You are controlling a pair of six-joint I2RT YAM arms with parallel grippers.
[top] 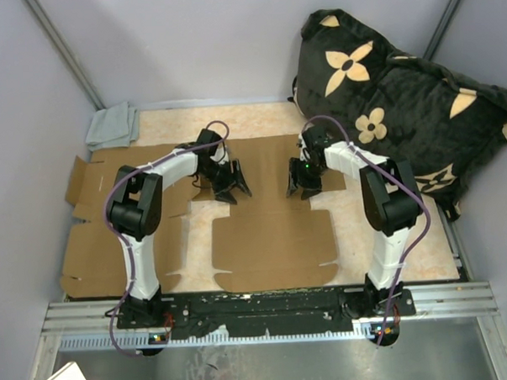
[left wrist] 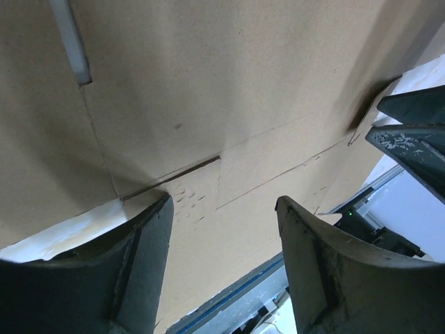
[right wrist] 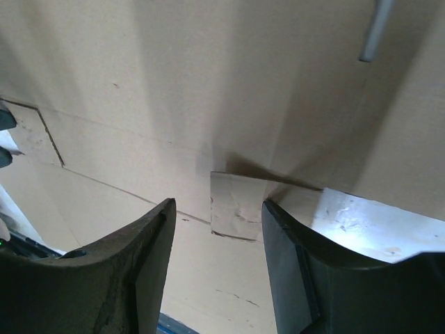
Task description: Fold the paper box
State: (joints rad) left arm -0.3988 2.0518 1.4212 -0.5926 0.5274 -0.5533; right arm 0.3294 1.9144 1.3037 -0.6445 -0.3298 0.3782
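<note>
The paper box is a flat brown cardboard blank (top: 264, 240) spread over the table, with flaps out to the left (top: 89, 176). My left gripper (top: 230, 184) is open and empty, fingertips down close over the blank's middle panel. My right gripper (top: 304, 181) is open and empty, facing it a short way to the right. In the left wrist view the open gripper (left wrist: 222, 216) frames bare cardboard (left wrist: 208, 104) with creases and a slit; the right gripper's fingers (left wrist: 410, 132) show at the right edge. In the right wrist view the open gripper (right wrist: 215, 209) frames a small tab (right wrist: 236, 205) slightly raised from the cardboard.
A black cushion with tan flowers (top: 401, 108) leans at the back right, close to the right arm. A folded grey-green cloth (top: 112, 125) lies at the back left corner. A metal rail (top: 267, 311) runs along the near edge. Grey walls close in left and back.
</note>
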